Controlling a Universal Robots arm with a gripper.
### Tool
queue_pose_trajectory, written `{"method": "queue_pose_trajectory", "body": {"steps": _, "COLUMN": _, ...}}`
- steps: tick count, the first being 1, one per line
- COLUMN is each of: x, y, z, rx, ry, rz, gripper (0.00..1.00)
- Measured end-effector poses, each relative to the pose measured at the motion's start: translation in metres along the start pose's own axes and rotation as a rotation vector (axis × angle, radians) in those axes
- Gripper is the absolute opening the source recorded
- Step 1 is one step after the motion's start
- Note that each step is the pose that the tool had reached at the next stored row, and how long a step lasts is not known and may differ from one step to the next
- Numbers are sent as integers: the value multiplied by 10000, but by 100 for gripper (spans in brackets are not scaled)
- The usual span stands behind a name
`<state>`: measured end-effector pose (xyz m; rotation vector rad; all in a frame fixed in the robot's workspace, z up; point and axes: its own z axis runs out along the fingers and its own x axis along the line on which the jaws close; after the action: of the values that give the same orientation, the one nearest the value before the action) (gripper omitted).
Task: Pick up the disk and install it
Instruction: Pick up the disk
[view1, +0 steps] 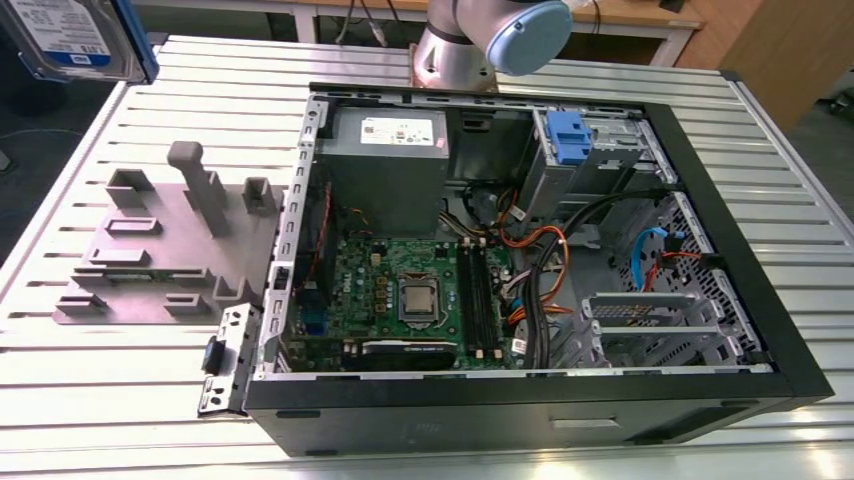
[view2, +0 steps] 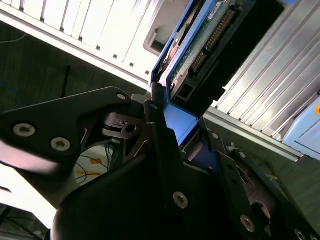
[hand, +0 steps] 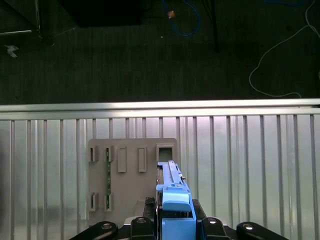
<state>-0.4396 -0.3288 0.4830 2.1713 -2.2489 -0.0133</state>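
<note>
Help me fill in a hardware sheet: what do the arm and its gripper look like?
In the exterior view the arm is a silver-grey metal tube with a round light-blue cap on its joint. In the second wrist view the gripper is matte black, built of flat, angular linkage plates joined at pivots and dotted with silver screw heads.

Slatted table (view1: 107, 405): grey fixture (view1: 144, 262), computer case (view1: 534, 418)

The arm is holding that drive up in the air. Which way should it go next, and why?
Probably sideways, toward the exterior view's right. The hand is clamped on the disk, which hangs at the exterior view's far left, well apart from the open computer case. It likely has to be over the case before it can go in.
</note>
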Motion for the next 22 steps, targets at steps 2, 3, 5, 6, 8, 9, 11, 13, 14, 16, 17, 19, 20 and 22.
{"method": "queue_pose_trajectory", "body": {"steps": 2, "x": 0, "y": 0, "z": -33, "rx": 1, "ry": 0, "rz": 0, "gripper": 37}}
{"method": "queue_pose_trajectory", "body": {"steps": 3, "x": 0, "y": 1, "z": -44, "rx": 0, "ry": 0, "rz": 0, "gripper": 37}}
{"method": "queue_pose_trajectory", "body": {"steps": 5, "x": 0, "y": 1, "z": -53, "rx": 0, "ry": 0, "rz": 0, "gripper": 37}}
{"method": "queue_pose_trajectory", "body": {"steps": 6, "x": 1, "y": 0, "z": -55, "rx": -2, "ry": 1, "rz": -1, "gripper": 37}}
{"method": "queue_pose_trajectory", "body": {"steps": 8, "x": 10, "y": 0, "z": -55, "rx": 1, "ry": 0, "rz": -1, "gripper": 37}}
{"method": "queue_pose_trajectory", "body": {"steps": 9, "x": 17, "y": 0, "z": -56, "rx": 0, "ry": 1, "rz": 0, "gripper": 37}}
{"method": "queue_pose_trajectory", "body": {"steps": 11, "x": 40, "y": -1, "z": -56, "rx": 0, "ry": 0, "rz": 0, "gripper": 37}}
{"method": "queue_pose_trajectory", "body": {"steps": 13, "x": 66, "y": -1, "z": -55, "rx": 0, "ry": 0, "rz": 0, "gripper": 37}}
{"method": "queue_pose_trajectory", "body": {"steps": 14, "x": 77, "y": -2, "z": -55, "rx": 0, "ry": 1, "rz": 0, "gripper": 37}}
{"method": "queue_pose_trajectory", "body": {"steps": 16, "x": 90, "y": -3, "z": -55, "rx": 0, "ry": 1, "rz": -1, "gripper": 37}}
{"method": "queue_pose_trajectory", "body": {"steps": 17, "x": 93, "y": -4, "z": -56, "rx": -1, "ry": 0, "rz": 0, "gripper": 37}}
{"method": "queue_pose_trajectory", "body": {"steps": 19, "x": 99, "y": -16, "z": -55, "rx": 1, "ry": 0, "rz": 0, "gripper": 37}}
{"method": "queue_pose_trajectory", "body": {"steps": 20, "x": 102, "y": -26, "z": -56, "rx": 0, "ry": 0, "rz": 0, "gripper": 37}}
{"method": "queue_pose_trajectory", "body": {"steps": 22, "x": 104, "y": -49, "z": -56, "rx": 0, "ry": 0, "rz": 0, "gripper": 37}}
